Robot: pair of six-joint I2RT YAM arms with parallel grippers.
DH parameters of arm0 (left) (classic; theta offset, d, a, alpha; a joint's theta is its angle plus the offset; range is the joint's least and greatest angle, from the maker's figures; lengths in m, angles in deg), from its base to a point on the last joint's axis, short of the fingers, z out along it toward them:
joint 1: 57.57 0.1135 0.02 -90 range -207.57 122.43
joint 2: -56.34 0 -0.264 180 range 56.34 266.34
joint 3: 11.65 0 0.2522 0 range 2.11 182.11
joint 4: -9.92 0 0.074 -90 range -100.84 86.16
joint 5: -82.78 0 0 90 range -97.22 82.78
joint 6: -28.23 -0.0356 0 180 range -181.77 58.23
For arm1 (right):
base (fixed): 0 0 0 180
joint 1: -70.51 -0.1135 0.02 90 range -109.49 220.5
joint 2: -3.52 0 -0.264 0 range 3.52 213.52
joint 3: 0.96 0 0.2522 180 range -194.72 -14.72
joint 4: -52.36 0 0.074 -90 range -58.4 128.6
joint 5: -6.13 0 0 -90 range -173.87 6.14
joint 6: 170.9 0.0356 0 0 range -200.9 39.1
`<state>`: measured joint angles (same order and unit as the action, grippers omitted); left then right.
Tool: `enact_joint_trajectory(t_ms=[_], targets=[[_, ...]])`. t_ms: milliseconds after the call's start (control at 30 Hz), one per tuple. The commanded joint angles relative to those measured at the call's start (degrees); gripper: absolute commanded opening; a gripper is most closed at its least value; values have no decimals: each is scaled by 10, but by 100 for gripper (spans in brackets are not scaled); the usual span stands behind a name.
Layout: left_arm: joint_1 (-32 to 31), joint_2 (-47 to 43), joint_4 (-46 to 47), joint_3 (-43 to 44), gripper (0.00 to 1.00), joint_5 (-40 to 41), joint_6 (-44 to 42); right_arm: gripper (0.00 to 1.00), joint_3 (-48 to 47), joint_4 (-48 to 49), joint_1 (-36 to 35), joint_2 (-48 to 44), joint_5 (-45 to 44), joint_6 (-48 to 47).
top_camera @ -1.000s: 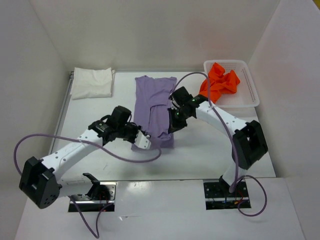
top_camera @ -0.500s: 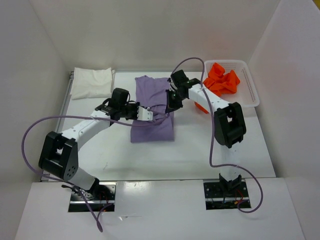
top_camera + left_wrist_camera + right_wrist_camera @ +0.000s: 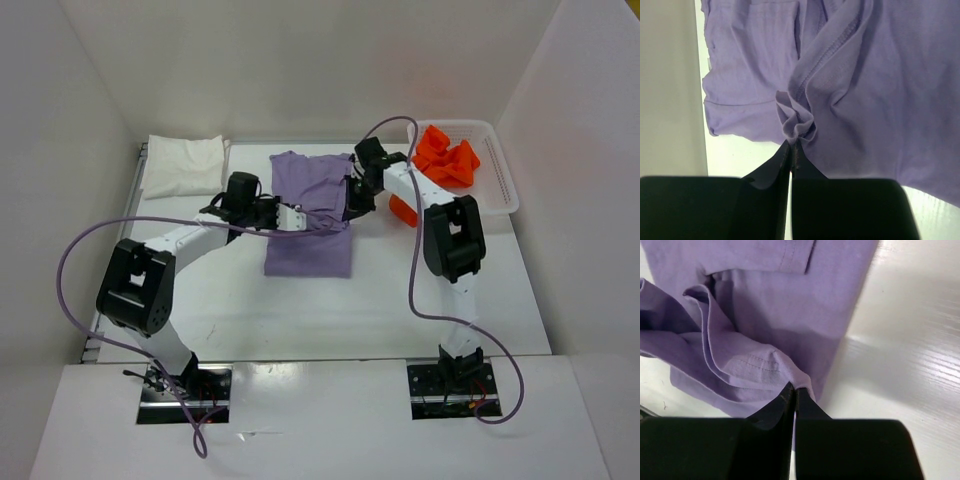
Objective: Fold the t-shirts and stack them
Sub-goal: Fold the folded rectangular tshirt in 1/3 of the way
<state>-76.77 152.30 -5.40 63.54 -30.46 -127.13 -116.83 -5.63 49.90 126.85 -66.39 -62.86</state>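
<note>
Lavender t-shirt (image 3: 308,250), centre frame, now folded to half length: left gripper (image 3: 791,144) and right gripper (image 3: 793,388), both clamped on its hem, have carried it forward.

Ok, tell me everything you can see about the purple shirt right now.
The purple shirt is soft, thin lavender cloth with stitched hems and a short sleeve showing. It lies mid-table, lengthwise away from the arms, partly folded and wrinkled. Both tools are shut on it: the left tool pinches a bunched hem and the right tool a hem corner, holding that part raised over the layer lying flat on the table.
</note>
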Motion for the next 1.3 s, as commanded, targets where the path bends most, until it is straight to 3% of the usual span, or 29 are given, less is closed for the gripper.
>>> enact_joint_trajectory(t_ms=[0,267,300,367,400,433,533,567,733,833,967,1133,1267], targets=[[5,15,48,23,1,-35,9,0,-37,-1,2,14,12,-11],[16,27,31,22,1,-14,-3,10,-106,-23,7,70,18,-23],[16,27,38,13,2,-6,-9,18,-114,-23,7,70,18,-23],[16,38,55,5,14,0,-9,29,-119,-23,13,75,18,-23],[16,38,55,0,39,7,-9,48,-119,-23,13,75,18,-23],[16,43,67,0,45,17,-9,55,-127,-23,18,75,18,-23],[16,43,106,-7,59,71,12,62,-153,-35,18,61,-2,-28],[21,43,119,1,63,86,17,62,-159,-35,18,53,-11,-28],[43,5,96,31,63,138,43,60,-123,-35,3,-32,-64,-40],[49,-34,28,14,63,138,56,50,-51,-35,-30,-57,-54,-45],[49,-72,-9,-27,63,138,97,26,35,-3,-71,-63,-33,-35],[54,-92,-24,-39,65,138,160,23,-9,29,-79,-14,-25,-19],[54,-92,-24,-33,66,138,195,21,-119,28,-79,77,-32,-19]])
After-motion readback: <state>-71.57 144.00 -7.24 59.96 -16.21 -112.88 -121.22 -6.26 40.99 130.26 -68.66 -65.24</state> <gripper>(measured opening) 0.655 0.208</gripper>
